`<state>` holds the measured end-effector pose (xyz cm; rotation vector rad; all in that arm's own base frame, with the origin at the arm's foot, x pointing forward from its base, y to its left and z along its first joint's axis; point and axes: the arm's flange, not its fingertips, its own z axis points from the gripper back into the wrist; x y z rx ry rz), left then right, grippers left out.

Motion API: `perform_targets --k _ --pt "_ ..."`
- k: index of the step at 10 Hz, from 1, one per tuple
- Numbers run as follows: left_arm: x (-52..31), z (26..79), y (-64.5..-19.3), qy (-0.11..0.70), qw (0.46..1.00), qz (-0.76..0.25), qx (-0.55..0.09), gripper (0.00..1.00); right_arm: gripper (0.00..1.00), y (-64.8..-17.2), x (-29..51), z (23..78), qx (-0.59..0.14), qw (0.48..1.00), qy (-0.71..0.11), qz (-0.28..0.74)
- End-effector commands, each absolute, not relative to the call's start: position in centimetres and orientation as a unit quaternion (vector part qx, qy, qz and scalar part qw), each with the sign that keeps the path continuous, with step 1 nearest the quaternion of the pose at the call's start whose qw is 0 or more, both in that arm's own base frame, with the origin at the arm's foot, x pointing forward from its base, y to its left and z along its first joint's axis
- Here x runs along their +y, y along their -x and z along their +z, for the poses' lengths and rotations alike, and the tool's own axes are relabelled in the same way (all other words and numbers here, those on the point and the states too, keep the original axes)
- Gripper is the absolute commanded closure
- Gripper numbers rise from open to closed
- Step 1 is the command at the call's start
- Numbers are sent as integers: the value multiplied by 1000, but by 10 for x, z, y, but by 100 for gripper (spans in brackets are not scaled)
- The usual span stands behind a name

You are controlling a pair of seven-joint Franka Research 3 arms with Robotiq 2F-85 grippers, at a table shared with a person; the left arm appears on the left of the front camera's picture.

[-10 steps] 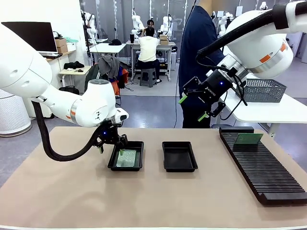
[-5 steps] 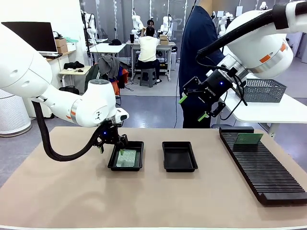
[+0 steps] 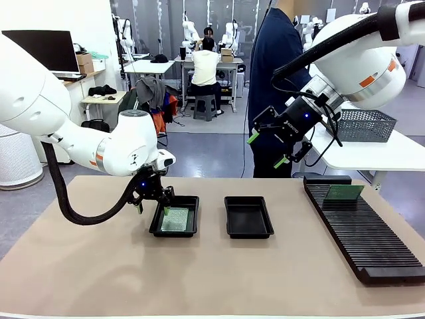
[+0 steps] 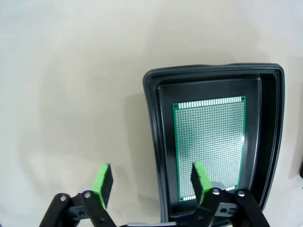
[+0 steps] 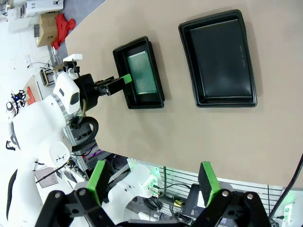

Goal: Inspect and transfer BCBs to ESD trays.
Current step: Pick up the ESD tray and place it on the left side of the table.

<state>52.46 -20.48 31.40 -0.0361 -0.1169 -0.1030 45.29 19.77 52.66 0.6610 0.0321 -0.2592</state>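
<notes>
Hovering the left gripper (image 4: 151,177), fingers spread, over the rim of one ESD tray (image 4: 150,142) with a PCB (image 4: 209,146) lying inside — holding the right gripper (image 5: 154,178) parted and empty aloft, leaving the second tray (image 3: 248,216) bare, another PCB (image 3: 344,193) waiting in the rack (image 3: 362,239).

Not much to read here, honestly. The one bit of lettering I can spot is a short line of white print on the black body of the right gripper (image 3: 267,149), just up the wrist from its green pads in the front view. It's too small to make out letter by letter. Well off to the left of that gripper there's a tiny dark mark on the white shell of the left arm (image 3: 126,149), also too small to tell. The PCB (image 4: 209,146) in the left wrist view has nothing legible on it, just a grid of holes.
</notes>
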Motion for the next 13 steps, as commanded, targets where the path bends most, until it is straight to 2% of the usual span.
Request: perform_targets --k 1,3,4,5,6,7,8,9,10,11,12,13 --pt "-207 310 -527 31 997 -53 -54 19 0 -456 198 527 17 940 -315 -128" --pt "-207 308 -529 30 997 -51 -53 23 0 -456 198 527 17 940 -315 -128" --pt "-208 309 -529 29 997 -47 -58 32 0 -456 198 527 17 940 -315 -128" --pt "-208 310 -529 30 996 -48 -65 29 0 -456 198 527 17 940 -315 -128" --pt "-208 311 -530 31 996 -50 -65 44 0 -456 198 527 17 940 -315 -128" --pt "-209 311 -530 30 996 -49 -67 36 0 -456 198 527 17 940 -315 -128" --pt "-209 311 -530 30 996 -48 -69 55 0 -456 198 527 17 940 -315 -128" --pt "-210 311 -531 29 996 -47 -68 48 0 -456 198 527 17 940 -315 -128" --pt "-210 310 -532 24 996 -46 -69 67 0 -456 198 527 17 940 -315 -128" --pt "-210 310 -533 24 996 -47 -69 60 0 -456 198 527 17 940 -315 -128" --pt "-211 310 -534 19 996 -46 -72 79 0 -456 198 527 17 940 -315 -128" --pt "-212 310 -535 19 996 -46 -73 72 0 -456 198 527 17 940 -315 -128"
